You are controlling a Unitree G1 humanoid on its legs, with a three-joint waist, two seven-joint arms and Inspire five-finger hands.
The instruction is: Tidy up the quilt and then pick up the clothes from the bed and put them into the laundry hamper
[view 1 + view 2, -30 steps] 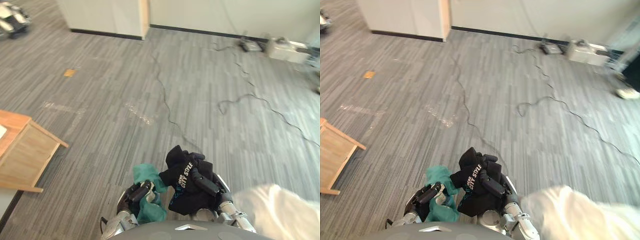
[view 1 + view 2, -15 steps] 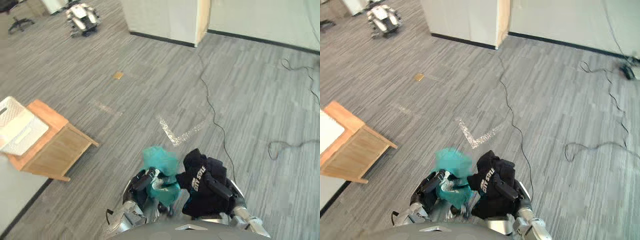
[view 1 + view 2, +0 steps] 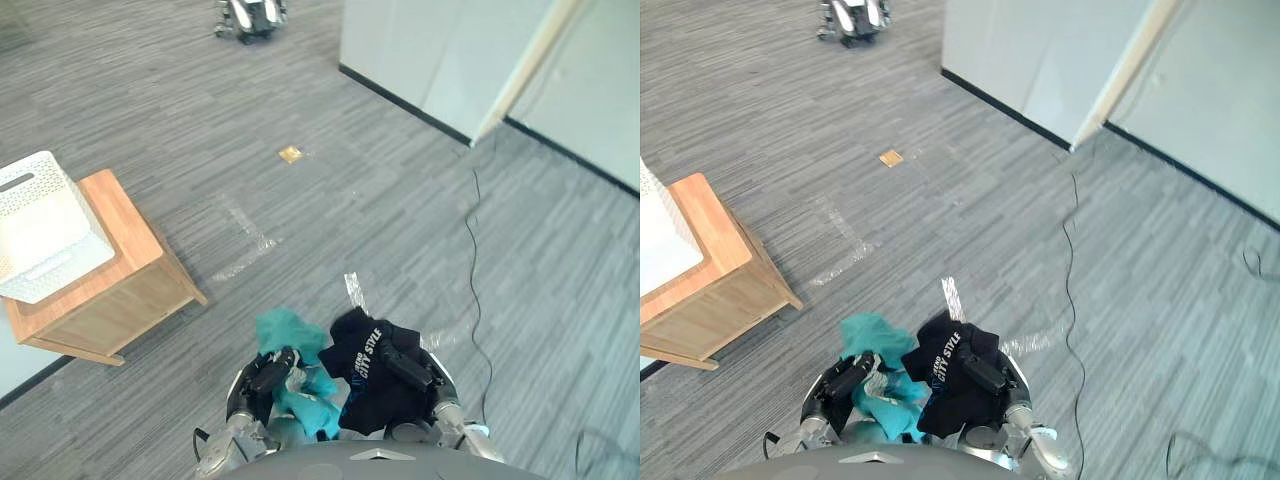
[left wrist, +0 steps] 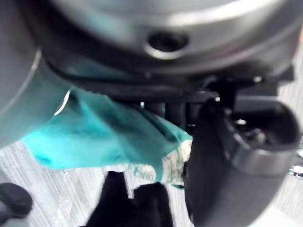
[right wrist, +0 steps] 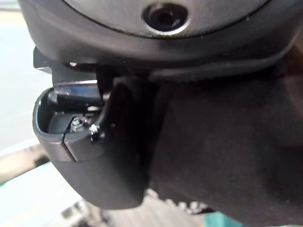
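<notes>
My left hand [image 3: 268,377] is curled on a teal garment [image 3: 290,335] held close in front of me; the same teal cloth [image 4: 94,137] bunches past its fingers in the left wrist view. My right hand [image 3: 405,367] is curled on a black garment with white print [image 3: 365,375], right beside the teal one; black cloth [image 5: 227,142] lies against its palm in the right wrist view. A white slatted laundry hamper [image 3: 45,240] sits on a low wooden stand [image 3: 110,290] to my left.
Grey striped carpet lies all around, with pale tape marks [image 3: 245,240] ahead. A thin cable [image 3: 472,260] runs across the floor at the right. A white wall with a wooden-edged corner [image 3: 520,70] stands far right. Another machine [image 3: 250,15] rests at the far top.
The whole picture has swung, so the camera turned left: the stand and hamper have come further into view. Both hands keep their garments close to me.
</notes>
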